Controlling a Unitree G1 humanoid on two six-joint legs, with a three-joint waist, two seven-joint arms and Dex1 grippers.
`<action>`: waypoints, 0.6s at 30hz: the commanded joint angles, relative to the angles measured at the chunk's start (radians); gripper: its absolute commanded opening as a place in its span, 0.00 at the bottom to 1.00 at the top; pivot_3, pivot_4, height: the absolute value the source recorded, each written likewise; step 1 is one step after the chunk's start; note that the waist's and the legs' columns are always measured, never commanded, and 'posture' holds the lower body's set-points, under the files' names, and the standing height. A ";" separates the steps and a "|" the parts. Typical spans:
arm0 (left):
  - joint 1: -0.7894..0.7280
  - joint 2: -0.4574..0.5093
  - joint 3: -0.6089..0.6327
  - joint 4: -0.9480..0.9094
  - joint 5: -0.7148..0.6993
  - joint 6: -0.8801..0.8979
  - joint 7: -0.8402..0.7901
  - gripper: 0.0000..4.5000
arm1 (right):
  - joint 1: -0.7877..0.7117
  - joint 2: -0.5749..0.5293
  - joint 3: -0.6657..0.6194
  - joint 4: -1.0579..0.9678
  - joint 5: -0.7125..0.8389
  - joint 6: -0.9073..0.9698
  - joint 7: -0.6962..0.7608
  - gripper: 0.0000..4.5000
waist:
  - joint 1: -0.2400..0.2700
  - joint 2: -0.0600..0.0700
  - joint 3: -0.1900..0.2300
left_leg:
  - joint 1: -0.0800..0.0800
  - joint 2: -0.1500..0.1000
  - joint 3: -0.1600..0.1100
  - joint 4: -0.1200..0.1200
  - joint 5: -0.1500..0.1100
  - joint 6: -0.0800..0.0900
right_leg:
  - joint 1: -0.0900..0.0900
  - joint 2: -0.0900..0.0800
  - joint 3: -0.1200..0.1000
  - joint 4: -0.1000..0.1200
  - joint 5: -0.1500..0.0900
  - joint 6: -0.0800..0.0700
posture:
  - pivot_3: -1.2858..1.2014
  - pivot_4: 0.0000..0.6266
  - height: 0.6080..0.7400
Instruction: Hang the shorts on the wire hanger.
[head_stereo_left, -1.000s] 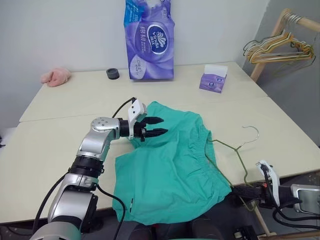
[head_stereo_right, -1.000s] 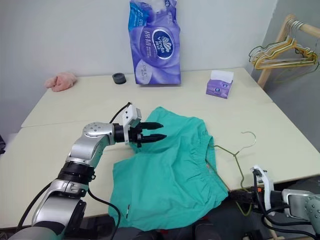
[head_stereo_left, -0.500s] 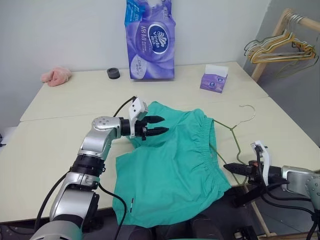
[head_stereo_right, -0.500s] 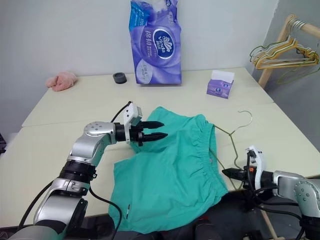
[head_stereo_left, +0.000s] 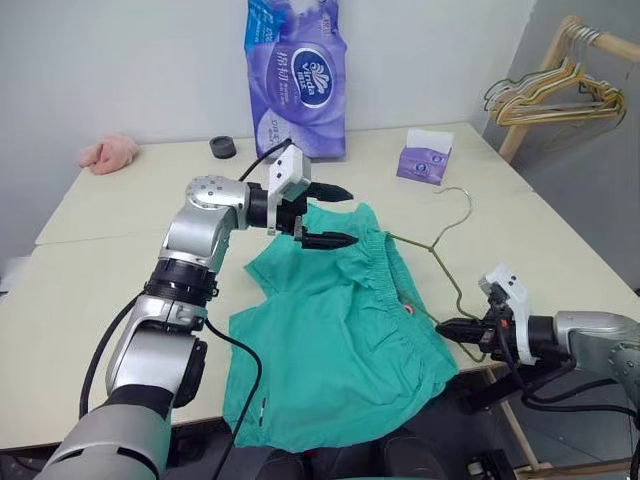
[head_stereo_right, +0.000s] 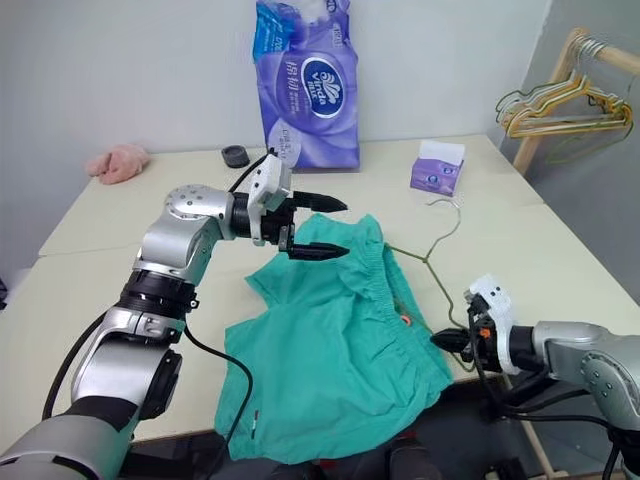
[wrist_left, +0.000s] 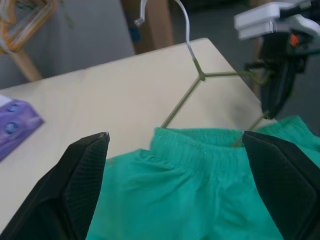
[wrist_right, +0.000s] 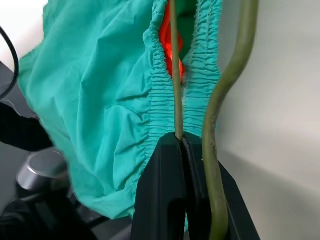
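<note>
Left gripper (head_stereo_left: 328, 215) spread wide, empty, above the shorts (head_stereo_left: 335, 340) mid-table. Right wrist view shows the right gripper (wrist_right: 182, 145) pinching the wire hanger (head_stereo_left: 440, 245), at the shorts' 3 o'clock.

One pair of teal shorts (head_stereo_left: 330, 330) and one wire hanger (head_stereo_left: 440, 250) are being seen on the table (head_stereo_left: 90, 290), with one purple tissue pack (head_stereo_left: 297, 75), one tissue box (head_stereo_left: 425, 158), one pink cloth (head_stereo_left: 108, 152) and one black ring (head_stereo_left: 223, 148).
</note>
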 joint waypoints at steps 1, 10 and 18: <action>-0.070 -0.005 -0.052 0.087 0.058 -0.128 -0.102 1.00 | -0.058 -0.040 0.048 -0.093 -0.035 -0.073 0.033 0.00 | -0.010 0.000 0.000 | 0.000 0.000 0.000 0.000 0.000 0.000 | 0.000 0.000 0.000 0.000 0.000 0.000 | 0.42 0.11 1.00; -0.102 -0.040 -0.075 0.270 0.144 -0.306 -0.138 1.00 | -0.101 -0.085 0.124 -0.193 -0.094 -0.143 0.052 0.00 | -0.026 0.000 0.000 | -0.002 0.000 -0.001 0.000 0.000 0.000 | -0.001 0.000 0.000 -0.001 0.000 0.000 | 0.41 0.10 1.00; 0.022 0.091 -0.265 0.112 0.052 -0.282 -0.172 0.96 | -0.081 -0.125 0.161 -0.187 -0.191 -0.229 0.080 0.00 | -0.046 0.000 0.000 | -0.007 0.000 -0.001 0.000 0.000 0.000 | -0.007 -0.001 0.000 0.001 0.000 -0.001 | 0.41 0.10 1.00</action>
